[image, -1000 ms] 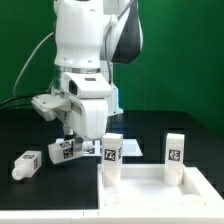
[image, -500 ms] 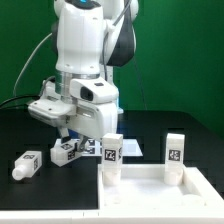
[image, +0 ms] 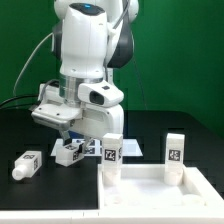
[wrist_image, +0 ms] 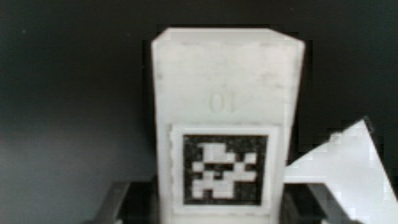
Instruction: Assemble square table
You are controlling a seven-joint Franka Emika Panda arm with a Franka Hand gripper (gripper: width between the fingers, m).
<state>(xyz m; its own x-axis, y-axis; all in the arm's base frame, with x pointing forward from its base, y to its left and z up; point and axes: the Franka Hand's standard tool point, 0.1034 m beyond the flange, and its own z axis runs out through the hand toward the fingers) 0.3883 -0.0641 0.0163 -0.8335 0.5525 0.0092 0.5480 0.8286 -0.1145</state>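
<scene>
Our gripper (image: 68, 143) clasped a lying leg (wrist_image: 222, 90), fingers pressed against both its sides; its black-and-white tag (wrist_image: 222, 165) showed only a blocky pattern.

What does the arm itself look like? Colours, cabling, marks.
The arm has glossy white rounded shells with a black joint section up top. A black cable loops off its side. The tool has a boxy white-grey body. No markings legible.

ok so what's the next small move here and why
Probably open the tool to set down the lying leg: the wrist view shows it centred under the tool, and it's already gripped and low over the table. Two other legs already stand in the white tray.
</scene>
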